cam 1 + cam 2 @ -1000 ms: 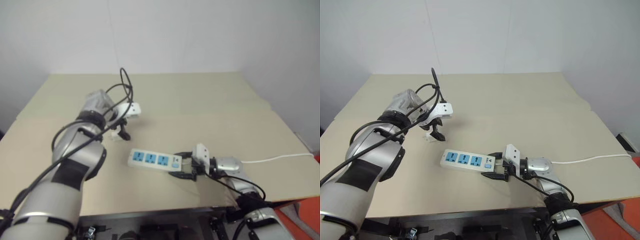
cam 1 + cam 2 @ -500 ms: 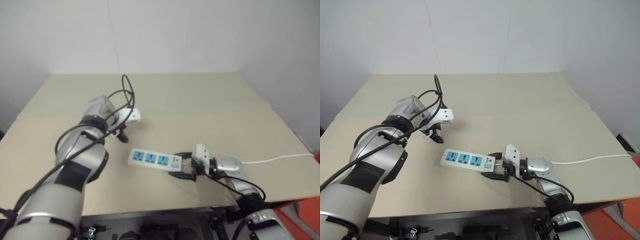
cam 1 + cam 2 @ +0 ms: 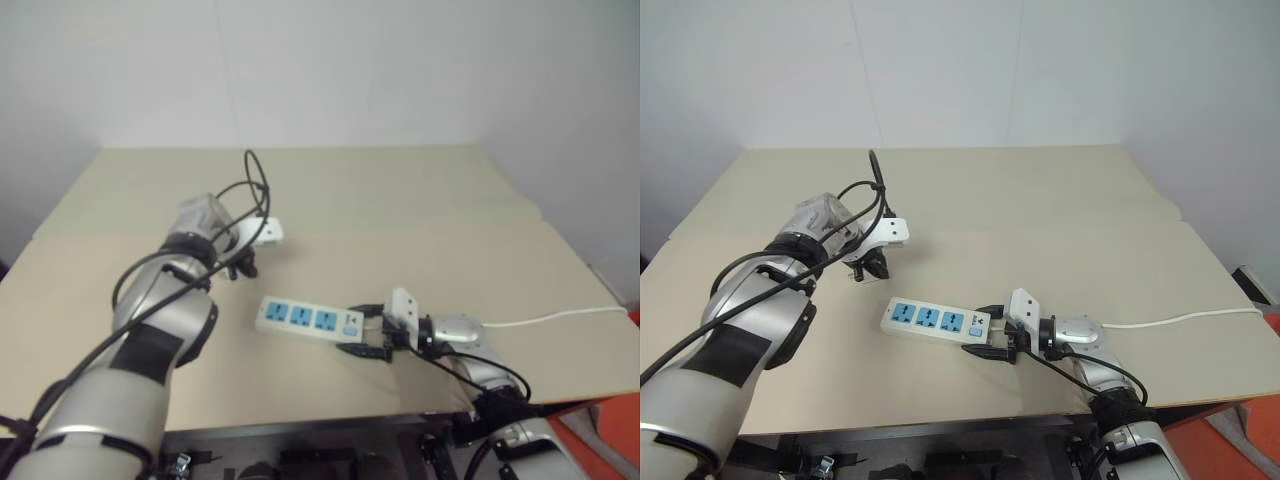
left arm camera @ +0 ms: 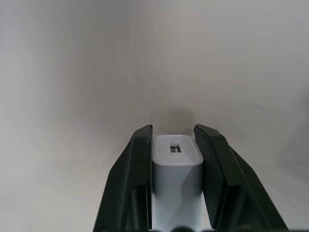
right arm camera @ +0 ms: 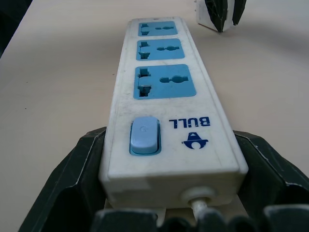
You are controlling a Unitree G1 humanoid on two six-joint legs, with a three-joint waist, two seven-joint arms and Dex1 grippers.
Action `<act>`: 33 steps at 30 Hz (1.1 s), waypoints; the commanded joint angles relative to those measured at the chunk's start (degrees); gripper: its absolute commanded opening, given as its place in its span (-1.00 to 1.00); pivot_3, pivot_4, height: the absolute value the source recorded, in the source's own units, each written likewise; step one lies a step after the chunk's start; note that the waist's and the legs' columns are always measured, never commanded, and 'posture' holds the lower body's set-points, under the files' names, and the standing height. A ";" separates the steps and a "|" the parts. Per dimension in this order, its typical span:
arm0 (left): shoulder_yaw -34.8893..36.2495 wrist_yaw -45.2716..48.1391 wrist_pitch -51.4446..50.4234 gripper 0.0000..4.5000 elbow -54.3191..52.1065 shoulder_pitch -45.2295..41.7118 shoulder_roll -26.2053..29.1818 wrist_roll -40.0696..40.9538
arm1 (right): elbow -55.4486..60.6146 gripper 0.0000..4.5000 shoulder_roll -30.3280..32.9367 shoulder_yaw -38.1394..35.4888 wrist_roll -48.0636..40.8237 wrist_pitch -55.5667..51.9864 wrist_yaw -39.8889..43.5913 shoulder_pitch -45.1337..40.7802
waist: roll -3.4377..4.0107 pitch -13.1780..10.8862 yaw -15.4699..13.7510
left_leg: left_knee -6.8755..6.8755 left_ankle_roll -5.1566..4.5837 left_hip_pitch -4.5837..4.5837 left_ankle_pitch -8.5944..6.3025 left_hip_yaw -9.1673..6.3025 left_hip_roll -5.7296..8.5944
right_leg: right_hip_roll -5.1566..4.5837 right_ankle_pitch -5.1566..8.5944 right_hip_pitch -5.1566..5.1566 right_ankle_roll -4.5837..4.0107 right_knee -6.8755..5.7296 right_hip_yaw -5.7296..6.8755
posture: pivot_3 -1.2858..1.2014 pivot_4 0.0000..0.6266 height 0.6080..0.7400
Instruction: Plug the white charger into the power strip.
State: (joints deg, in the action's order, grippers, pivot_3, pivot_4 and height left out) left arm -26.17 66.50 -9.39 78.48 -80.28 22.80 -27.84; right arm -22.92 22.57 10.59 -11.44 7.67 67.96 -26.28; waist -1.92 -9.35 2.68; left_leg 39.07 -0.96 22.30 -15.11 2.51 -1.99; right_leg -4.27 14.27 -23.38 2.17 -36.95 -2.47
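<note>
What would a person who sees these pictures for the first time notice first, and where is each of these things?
The long power strip with its three blue sockets lies near the front edge of the beige table; the right end effector straddles its switch end. To its left and further back, the left end effector points down at the table, shut on the small white charger.

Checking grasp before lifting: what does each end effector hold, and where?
Left end effector pinches the white charger by its two sides. Right end effector straddles the power strip at its switch end.
</note>
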 commanded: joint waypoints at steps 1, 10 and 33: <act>2.61 1.33 2.52 -0.56 -1.60 -4.31 1.99 1.66 | 0.15 0.53 0.46 1.89 2.34 -1.18 -0.41 1.23 | 0.00 0.00 0.00 | 0.00 0.00 0.00 0.00 0.00 0.00 | 0.00 0.00 0.00 0.00 0.00 0.00 | 0.03 -0.52 1.00; 23.35 21.17 -0.76 -0.56 -7.36 -11.03 6.83 23.13 | 0.63 0.53 1.89 1.07 0.76 -0.54 2.09 1.06 | -0.10 -0.06 -0.07 | 0.01 0.00 0.16 0.00 0.00 0.01 | -0.05 0.02 -0.11 0.03 -0.08 0.04 | 0.03 -0.52 1.00; 30.21 24.05 -8.01 -0.56 -58.92 41.99 -4.26 54.94 | -2.04 0.53 0.89 2.19 0.75 1.04 5.40 -0.18 | -0.05 -0.04 -0.24 | 0.20 0.03 -0.20 0.01 -0.46 0.02 | -0.10 -0.01 0.23 0.04 -0.13 0.02 | 0.03 -0.52 1.00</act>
State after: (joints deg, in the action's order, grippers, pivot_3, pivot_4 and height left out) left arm 4.75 89.82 -20.30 20.77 -37.70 18.71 27.04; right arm -24.76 23.68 10.89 -12.39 8.24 72.56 -27.19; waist -1.97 -9.39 2.44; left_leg 39.26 -0.93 22.12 -15.10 2.05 -1.97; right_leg -4.37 14.26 -23.15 2.21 -37.07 -2.45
